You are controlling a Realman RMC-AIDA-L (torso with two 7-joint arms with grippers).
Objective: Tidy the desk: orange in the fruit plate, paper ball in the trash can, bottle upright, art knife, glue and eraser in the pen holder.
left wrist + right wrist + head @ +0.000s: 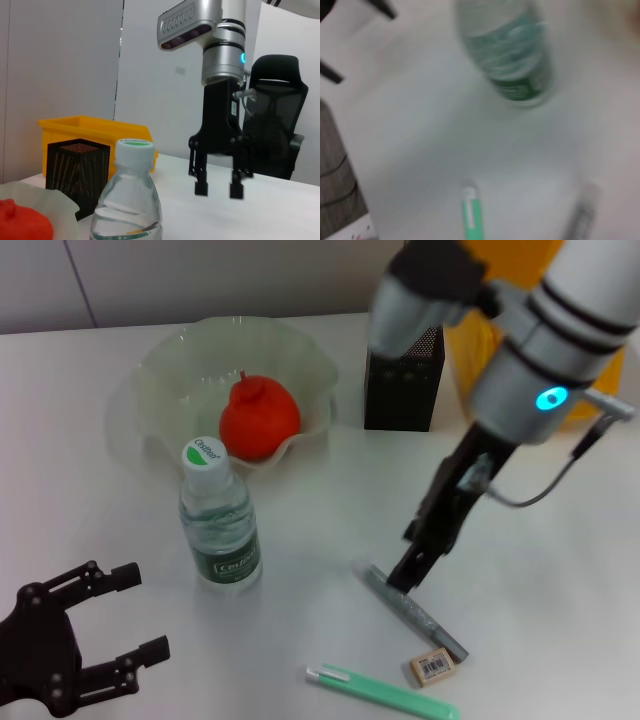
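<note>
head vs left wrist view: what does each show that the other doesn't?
Head only: the left gripper, open; green art knife, grey glue stick and eraser lying on the table. Left wrist only: a black office chair behind the table. Both: the upright bottle, orange in the fruit plate, black pen holder, and the right gripper, open.

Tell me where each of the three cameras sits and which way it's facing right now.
Head view: high, looking down on the desk; shows left gripper and right gripper by the grey stick.
Left wrist view: low, level across the desk; no own fingers, only the right gripper.
Right wrist view: looks down at the desk; no own fingers.
Shared: the bottle.
</note>
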